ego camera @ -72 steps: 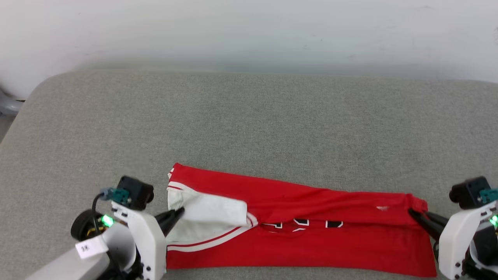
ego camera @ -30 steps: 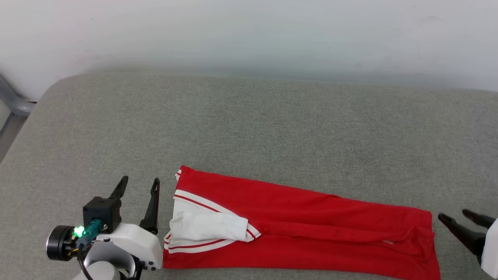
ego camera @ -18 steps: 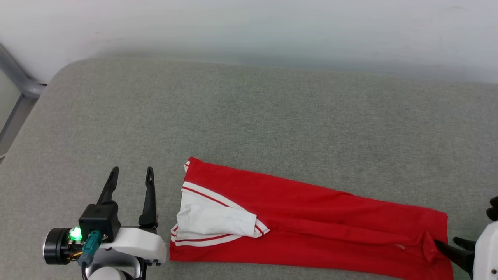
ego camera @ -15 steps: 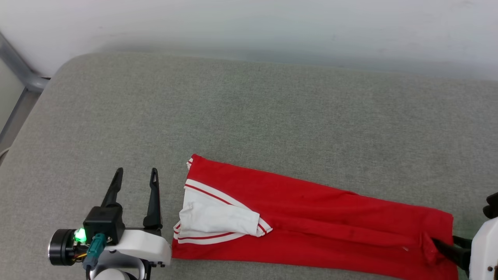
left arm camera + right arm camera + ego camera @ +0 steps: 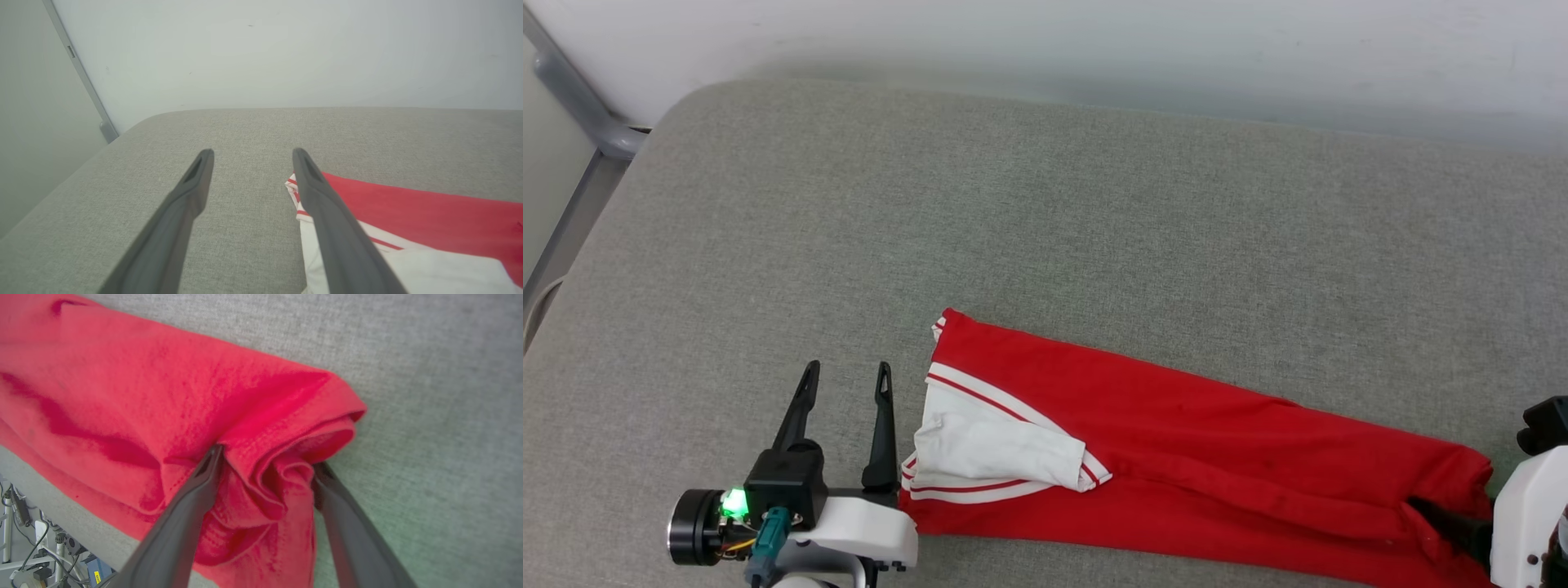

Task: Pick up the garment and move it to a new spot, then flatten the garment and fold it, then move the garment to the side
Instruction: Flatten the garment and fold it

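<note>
- The jaws of the left gripper (image 5: pixel 847 371) are spread wide with nothing between them. Bare grey cushion (image 5: pixel 249 204) is seen in the gap in the left wrist view.
- The jaws of the right gripper (image 5: pixel 267 459) are likewise spread wide. A bunched fold at the end of the garment (image 5: pixel 1217 441) is straddled by the two fingers, but no pinch is made on it yet.
- The garment is laid as a long, narrow red band near the front edge of the grey cushion. Its long axis runs left to right and slants slightly toward the robot at the right end.
- The end with the white sleeve (image 5: pixel 996 449) is found just beside the left gripper, on that gripper's right. The plain red end is found at the right gripper, between its fingers.
- The right arm is judged the nearer one — its fingers are set onto the cloth itself, pointed steeply down at the band's right end.
- The left arm is held raised, with its fingers pointed away from the robot and running alongside the sleeve end rather than at it — a turn toward the cloth would be needed before any grasp there.
</note>
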